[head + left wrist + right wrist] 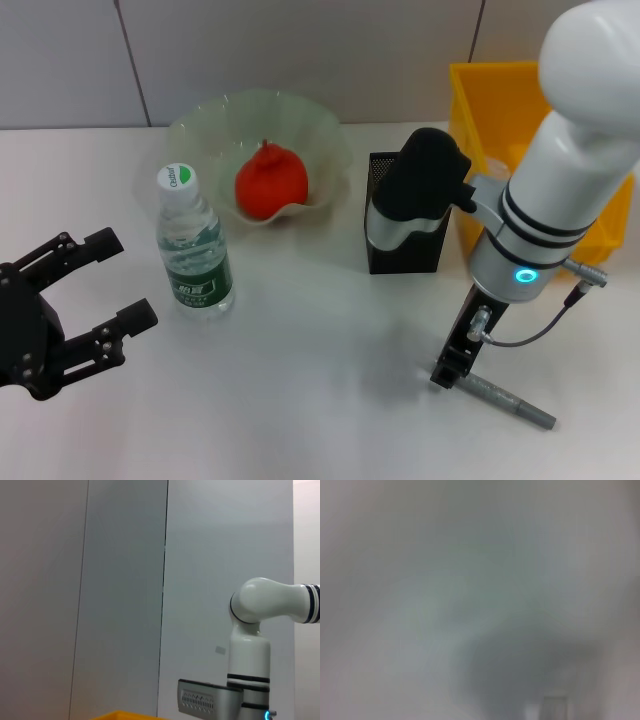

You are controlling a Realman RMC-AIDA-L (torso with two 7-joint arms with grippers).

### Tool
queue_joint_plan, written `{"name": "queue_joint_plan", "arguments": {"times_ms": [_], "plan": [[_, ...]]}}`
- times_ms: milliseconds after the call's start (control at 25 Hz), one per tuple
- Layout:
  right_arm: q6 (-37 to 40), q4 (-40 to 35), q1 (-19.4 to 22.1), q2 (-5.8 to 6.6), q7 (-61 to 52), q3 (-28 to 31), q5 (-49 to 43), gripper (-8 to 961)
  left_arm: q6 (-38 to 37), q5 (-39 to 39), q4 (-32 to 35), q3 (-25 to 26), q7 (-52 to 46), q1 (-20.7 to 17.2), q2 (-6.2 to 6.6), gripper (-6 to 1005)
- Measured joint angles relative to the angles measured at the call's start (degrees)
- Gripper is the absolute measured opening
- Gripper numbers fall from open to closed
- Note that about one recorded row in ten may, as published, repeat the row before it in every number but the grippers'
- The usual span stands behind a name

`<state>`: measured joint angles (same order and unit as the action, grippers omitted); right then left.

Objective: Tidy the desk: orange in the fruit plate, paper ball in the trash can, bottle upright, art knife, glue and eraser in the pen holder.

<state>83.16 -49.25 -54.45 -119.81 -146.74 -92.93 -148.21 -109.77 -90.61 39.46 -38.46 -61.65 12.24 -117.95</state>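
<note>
Looks like a robot test room or lab, set up as a pretend desk. Plain flat white worktop (300, 400) in front of bare grey panel walls (120, 580) with thin dark seams. Big white robot arm with black rings (560, 190) over the worktop. Bright yellow plastic bin (490, 100) at the back, beside a black mesh metal pen holder (385, 260).
</note>
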Motion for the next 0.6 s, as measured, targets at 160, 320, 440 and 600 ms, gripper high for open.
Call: {"name": "queue_joint_plan", "arguments": {"times_ms": [160, 320, 440, 600], "plan": [[-0.4, 0.4, -0.1, 0.00, -0.8, -1.4, 0.0, 363, -0.1, 0.0, 0.0, 0.0, 0.0, 0.0, 0.00, 815], [-0.4, 0.7, -0.2, 0.01, -0.8, -1.4, 0.0, 350, -0.4, 0.2, 0.0, 0.0, 0.0, 0.0, 0.00, 815], [-0.2, 1.0, -0.3, 0.02, -0.8, -1.4, 0.0, 304, -0.7, 0.3, 0.1, 0.1, -0.1, 0.1, 0.00, 815], [0.1, -0.1, 0.1, 0.11, -0.8, -0.9, 0.0, 217, -0.6, 0.2, 0.0, 0.1, -0.1, 0.2, 0.01, 814]]}}
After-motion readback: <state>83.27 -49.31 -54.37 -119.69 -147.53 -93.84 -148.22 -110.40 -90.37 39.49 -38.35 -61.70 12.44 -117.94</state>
